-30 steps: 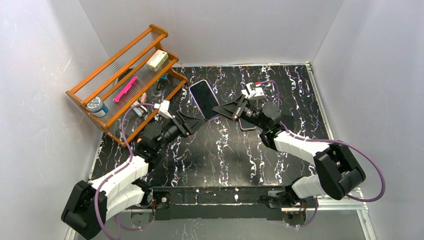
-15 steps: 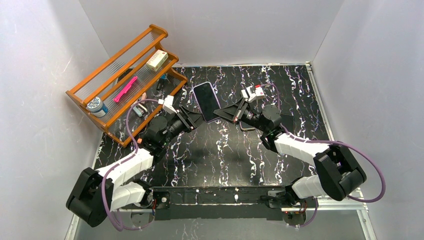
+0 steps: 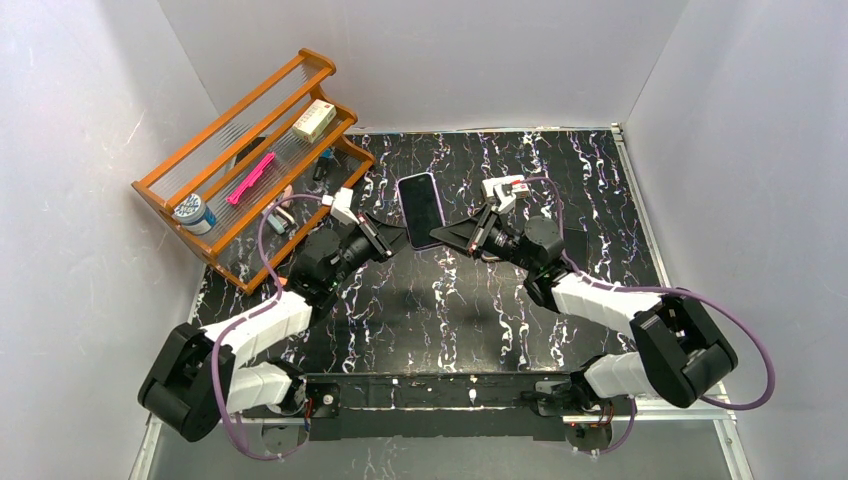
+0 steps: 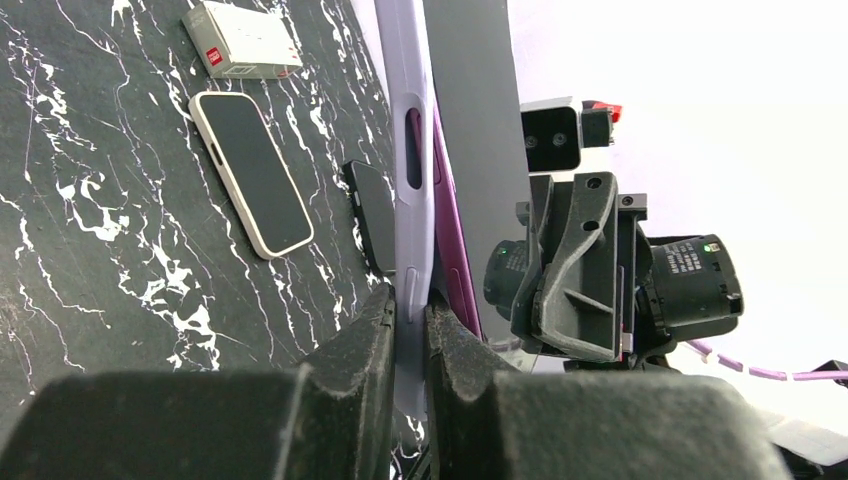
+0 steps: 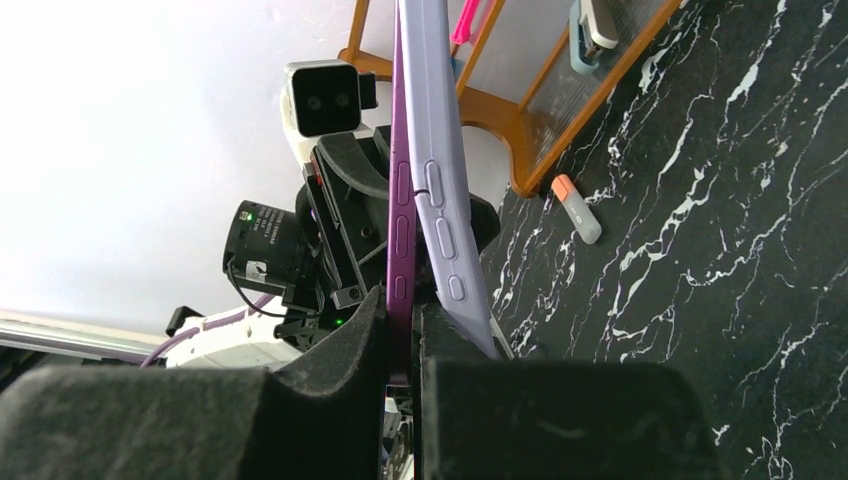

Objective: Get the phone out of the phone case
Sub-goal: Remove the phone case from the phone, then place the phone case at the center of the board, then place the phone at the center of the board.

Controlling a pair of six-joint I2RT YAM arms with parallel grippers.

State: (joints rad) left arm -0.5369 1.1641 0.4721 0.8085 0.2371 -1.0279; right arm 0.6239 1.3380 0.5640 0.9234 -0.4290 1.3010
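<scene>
Left gripper (image 4: 408, 325) is clamping the lavender phone case (image 4: 412, 150). The right gripper (image 5: 400, 325) is pinching the purple phone (image 5: 399, 200), which is angling out of it above the table (image 3: 450, 300). A cream-cased phone (image 4: 250, 170) and a white box (image 4: 240, 40) are lying beneath, with a wooden rack (image 3: 230, 120) nearby.

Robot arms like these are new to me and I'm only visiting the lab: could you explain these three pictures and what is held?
These are two robot arms bolted at the near edge of a black marbled table, each ending in a two-finger gripper. One picture looks down from above; the other two come from a camera on each wrist. Together they hold up a phone in a lilac case: the left gripper is shut on the case's edge, the right gripper on the purple phone. On the table lie a second phone, a small white box and an orange-capped stick; a wooden rack stands at the left.
</scene>
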